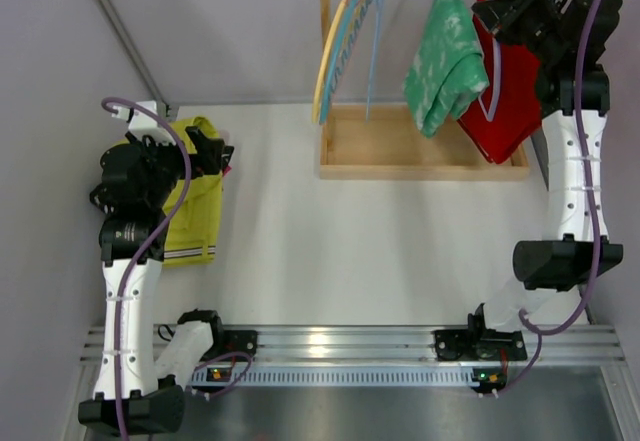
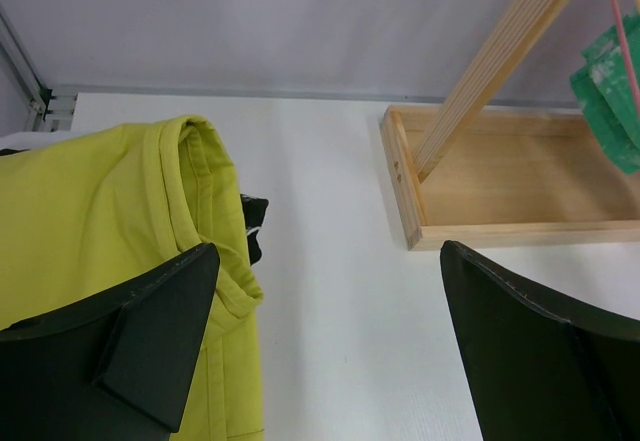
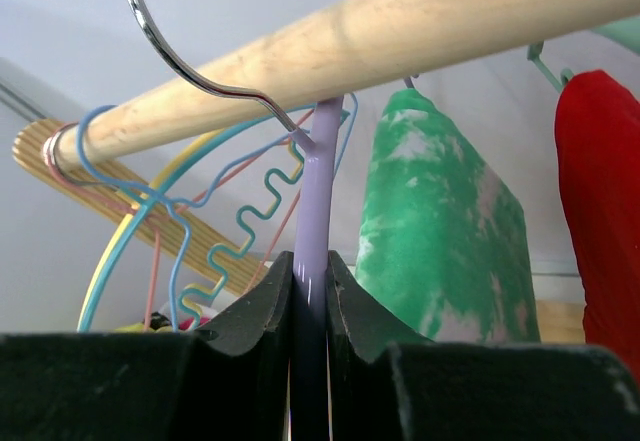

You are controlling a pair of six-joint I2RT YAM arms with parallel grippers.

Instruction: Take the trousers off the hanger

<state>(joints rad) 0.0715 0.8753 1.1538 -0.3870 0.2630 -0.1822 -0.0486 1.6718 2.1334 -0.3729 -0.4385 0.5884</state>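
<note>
The mustard-yellow trousers [image 1: 195,196] [image 2: 100,201] lie on the table at the left. My left gripper [image 1: 215,151] [image 2: 330,301] hovers at their right edge, open and empty. The green mottled trousers [image 1: 445,61] [image 3: 440,231] and the red trousers [image 1: 515,101] [image 3: 600,201] hang from the wooden rail [image 3: 400,31]. Up by the rail, my right gripper [image 1: 510,11] [image 3: 310,271] is shut on the stem of a lilac hanger [image 3: 318,181] whose metal hook is over the rail. The lilac hanger [image 1: 492,71] runs down across the red trousers.
The rack's wooden base tray [image 1: 420,166] [image 2: 500,231] sits at the back of the table, its upright post [image 1: 324,51] on the left. Several empty yellow, blue and pink hangers [image 1: 345,41] [image 3: 150,221] hang at the rail's left end. Grey walls close in on both sides.
</note>
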